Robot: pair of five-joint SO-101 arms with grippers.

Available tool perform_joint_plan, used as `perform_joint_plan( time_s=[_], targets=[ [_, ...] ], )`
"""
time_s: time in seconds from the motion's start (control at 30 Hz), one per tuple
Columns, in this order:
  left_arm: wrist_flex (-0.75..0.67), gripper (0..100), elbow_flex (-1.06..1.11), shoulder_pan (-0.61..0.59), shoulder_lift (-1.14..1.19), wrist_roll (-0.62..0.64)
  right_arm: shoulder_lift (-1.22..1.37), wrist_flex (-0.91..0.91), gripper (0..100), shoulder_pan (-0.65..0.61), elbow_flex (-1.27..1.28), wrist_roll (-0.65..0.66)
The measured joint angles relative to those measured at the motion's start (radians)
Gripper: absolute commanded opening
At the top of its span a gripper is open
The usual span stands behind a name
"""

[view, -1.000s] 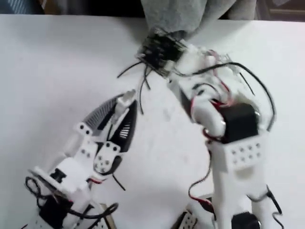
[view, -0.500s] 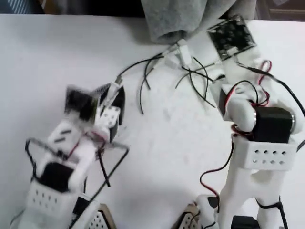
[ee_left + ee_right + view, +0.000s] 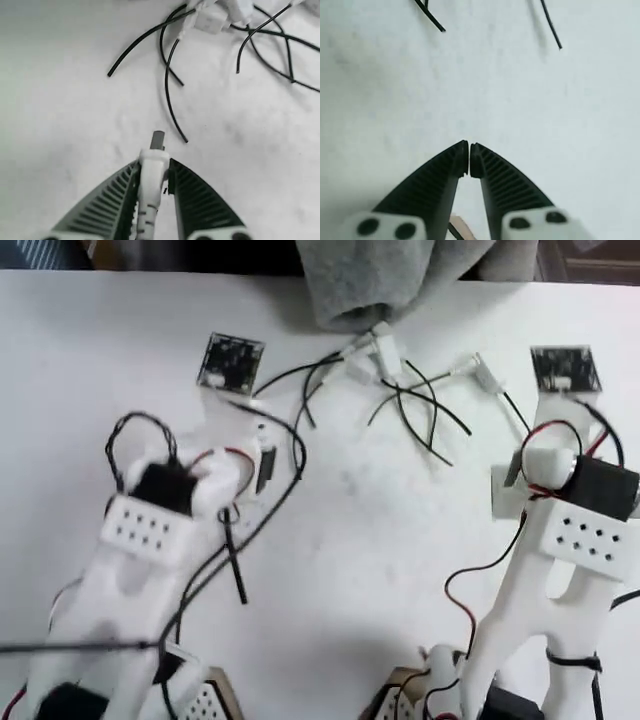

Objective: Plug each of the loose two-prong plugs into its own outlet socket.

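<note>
White desk (image 3: 90, 350) runs under both arms, with a heap of grey cloth (image 3: 385, 275) lying over its far edge. The left arm (image 3: 150, 525) stretches from the near left corner toward the middle of the desk, and the right arm (image 3: 575, 540) stands along the right side, well apart from it.

The left jaws are clenched on a white two-prong plug (image 3: 153, 167). It sits upright between them with its dark prong end (image 3: 158, 139) sticking out past their tips, above bare desk. Beyond it, near but not touching, lies a tangle of loose black wires (image 3: 169, 92), and past those a cluster of white connectors (image 3: 212, 19). From above, that cluster (image 3: 370, 360) lies just in front of the cloth, with the wires (image 3: 410, 410) fanning out from it toward the arms. A single white connector (image 3: 485, 372) lies apart to the right, between the cluster and the right arm. Whether these white pieces are plugs or sockets cannot be told.

The right jaws are pressed together tip to tip with nothing between them, over bare desk. Two black wire ends (image 3: 434, 21) lie farther out, apart from them
</note>
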Motion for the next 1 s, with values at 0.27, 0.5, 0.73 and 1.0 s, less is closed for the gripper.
perform_joint_plan(
  time_s=[0.27, 0.5, 0.73, 1.0],
  targets=[
    [0.387, 3, -0.482, -0.14, 0.39, -0.012, 0.0, -0.176, 2.2, 0.049, 0.388, 0.0],
    [0.626, 3, -0.752, -0.157, 0.674, 0.258, 0.0, -0.278, 2.1, 0.049, 0.591, 0.0],
    [0.649, 3, -0.752, -0.158, 0.76, 0.594, 0.0, -0.296, 2.1, 0.049, 0.608, 0.0],
    [0.644, 3, -0.732, -0.018, 0.769, 0.718, 0.0, -0.431, 2.1, 0.049, 0.713, -0.002]
  ],
)
